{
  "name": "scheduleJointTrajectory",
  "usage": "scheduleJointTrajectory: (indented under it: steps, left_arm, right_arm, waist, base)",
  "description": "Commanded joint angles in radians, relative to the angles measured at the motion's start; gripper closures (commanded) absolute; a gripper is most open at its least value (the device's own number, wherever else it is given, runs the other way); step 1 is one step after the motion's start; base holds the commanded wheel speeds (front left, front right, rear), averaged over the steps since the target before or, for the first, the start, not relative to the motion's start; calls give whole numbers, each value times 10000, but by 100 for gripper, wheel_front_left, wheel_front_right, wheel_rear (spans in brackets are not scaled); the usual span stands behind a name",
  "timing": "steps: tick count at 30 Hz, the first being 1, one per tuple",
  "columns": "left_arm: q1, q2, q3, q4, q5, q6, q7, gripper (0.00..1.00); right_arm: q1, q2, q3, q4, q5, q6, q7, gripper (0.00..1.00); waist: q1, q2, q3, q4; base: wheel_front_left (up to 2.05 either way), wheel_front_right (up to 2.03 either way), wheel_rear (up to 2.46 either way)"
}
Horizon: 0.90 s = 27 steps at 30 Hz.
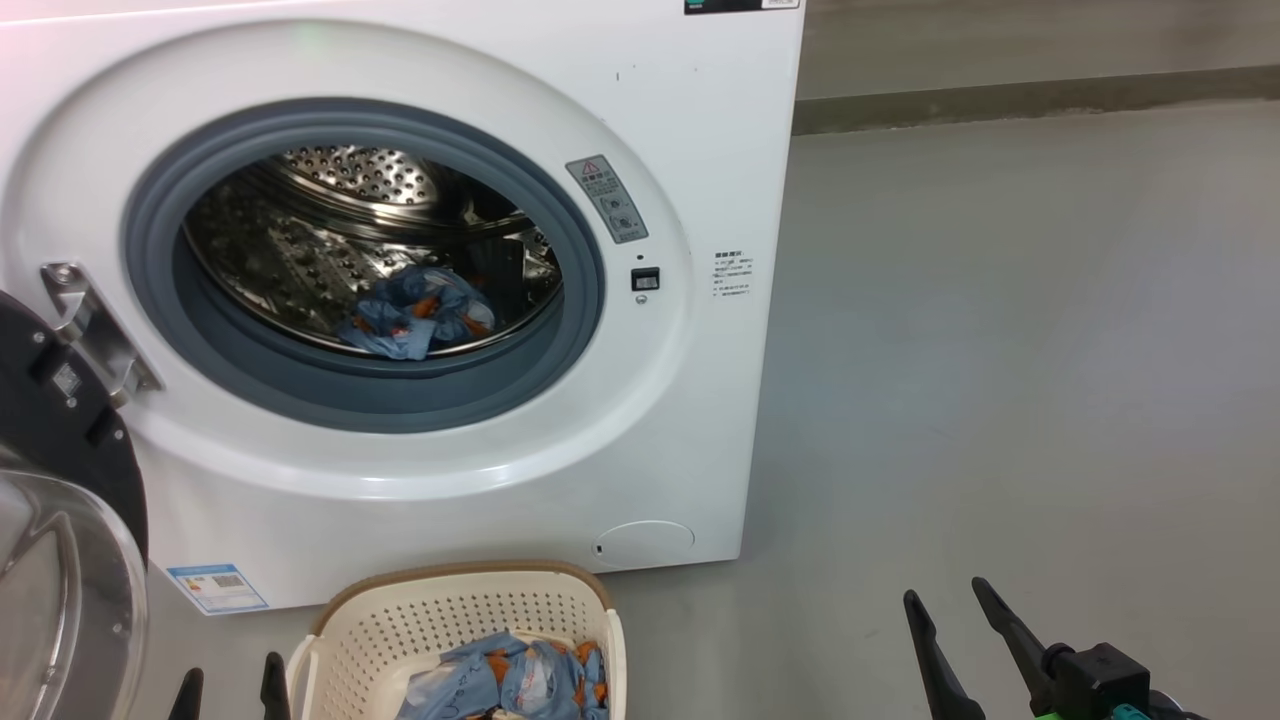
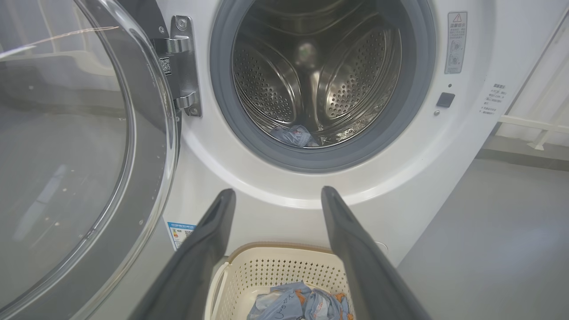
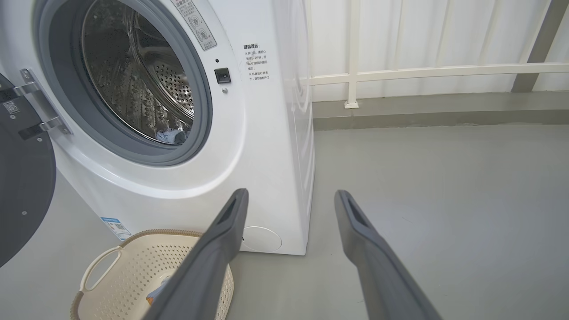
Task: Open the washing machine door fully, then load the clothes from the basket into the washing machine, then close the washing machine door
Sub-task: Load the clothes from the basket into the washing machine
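The white washing machine stands with its door swung wide to the left, glass bowl facing me. One bundle of the light blue printed clothes lies at the bottom of the steel drum. More of the clothes lie in the cream basket on the floor in front of the machine. My left gripper is open just left of the basket; in the left wrist view its open fingers frame the basket. My right gripper is open and empty over bare floor to the right.
Grey floor stretches right of the machine to a low wall ledge. A white railing runs behind the machine. The open door juts out over the floor on the left, close to my left arm.
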Motion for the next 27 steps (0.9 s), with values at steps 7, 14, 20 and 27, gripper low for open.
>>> scheduleJointTrajectory:
  steps: [7, 14, 20, 27]
  left_arm:
    - [-74, 43, 270, -366, -18, 163, -57, 0]
    - [-28, 38, 325, -377, -21, 182, -57, 0]
    - [-48, 37, 315, -285, 17, 66, -57, 0]
    - [-92, 46, 352, -144, 64, -46, -57, 0]
  right_arm:
    - [-101, -56, 158, -290, -32, 62, -49, 0]
    - [-111, -56, 157, -307, -37, 62, -49, 0]
    - [-132, -56, 199, -296, -45, 62, -49, 0]
    - [-121, -56, 236, -291, -54, 62, -49, 0]
  waist:
    - [0, 0, -62, 108]
    - [0, 0, -65, 138]
    - [0, 0, -45, 124]
    - [0, 0, -12, 48]
  base:
    - [0, 0, 0]
    - [0, 0, 0]
    - [0, 0, 0]
    - [0, 0, 0]
